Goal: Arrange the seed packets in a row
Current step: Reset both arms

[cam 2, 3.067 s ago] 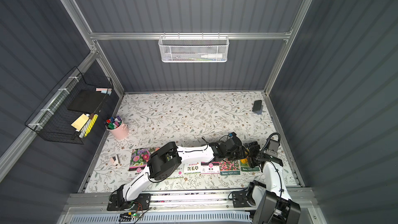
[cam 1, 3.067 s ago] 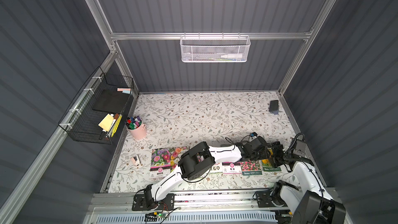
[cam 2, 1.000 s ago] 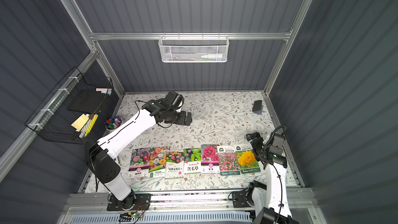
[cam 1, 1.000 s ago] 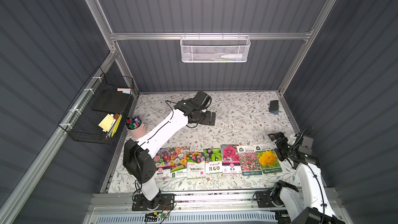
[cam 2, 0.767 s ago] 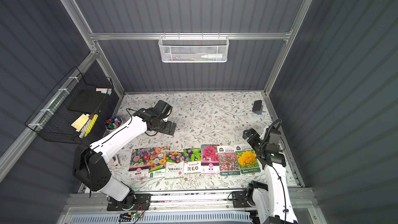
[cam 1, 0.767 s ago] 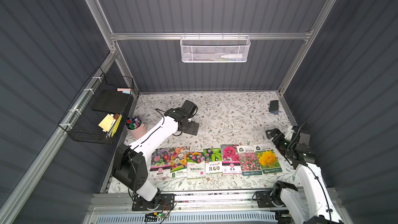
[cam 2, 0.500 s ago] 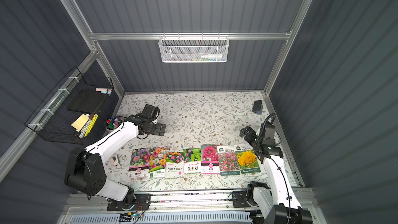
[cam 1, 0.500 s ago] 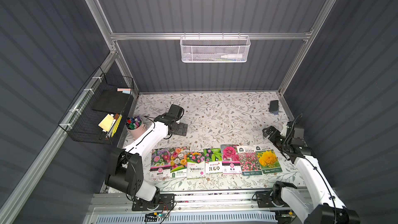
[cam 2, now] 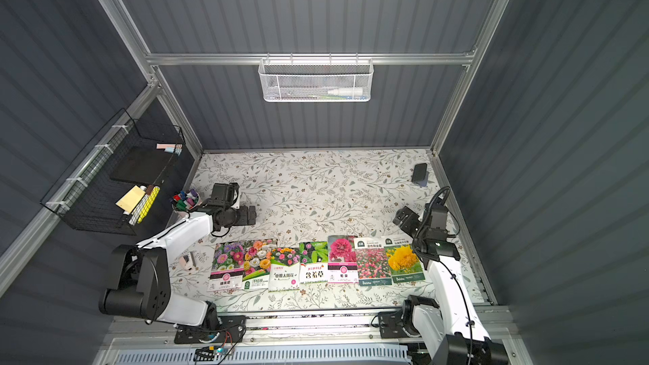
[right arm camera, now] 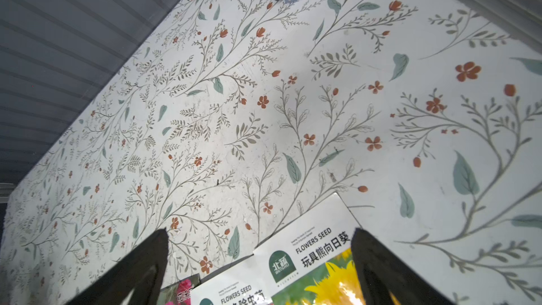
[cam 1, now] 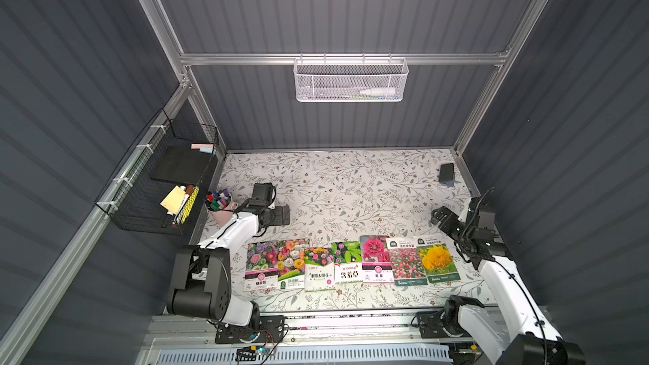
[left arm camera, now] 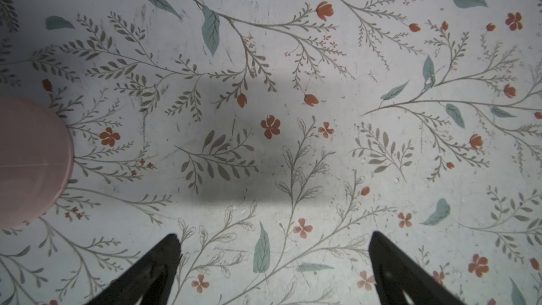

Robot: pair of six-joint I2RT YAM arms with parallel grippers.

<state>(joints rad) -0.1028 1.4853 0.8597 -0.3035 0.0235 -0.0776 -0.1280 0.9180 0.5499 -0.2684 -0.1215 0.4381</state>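
Observation:
Several seed packets (cam 1: 351,263) lie side by side in a row near the table's front edge, seen in both top views (cam 2: 316,263). Some edges overlap slightly. The yellow-flower packet (cam 1: 437,261) ends the row on the right. My left gripper (cam 1: 282,214) hangs open behind the row's left end, over bare tabletop, with nothing between its fingers (left arm camera: 167,253). My right gripper (cam 1: 439,217) stands open behind and to the right of the yellow-flower packet (right arm camera: 316,259), whose far edge shows between the black fingers (right arm camera: 369,256) in the right wrist view. Neither gripper touches a packet.
A pink cup of markers (cam 1: 219,210) stands just left of my left gripper. A small dark block (cam 1: 446,173) lies at the back right corner. A black wire basket (cam 1: 165,184) hangs on the left wall, a white mesh basket (cam 1: 351,80) on the back wall.
My left arm has pulled away from the right end of the row, swung back and left, and settled beside the pink cup. My right gripper has drawn back from the yellow-flower packet.

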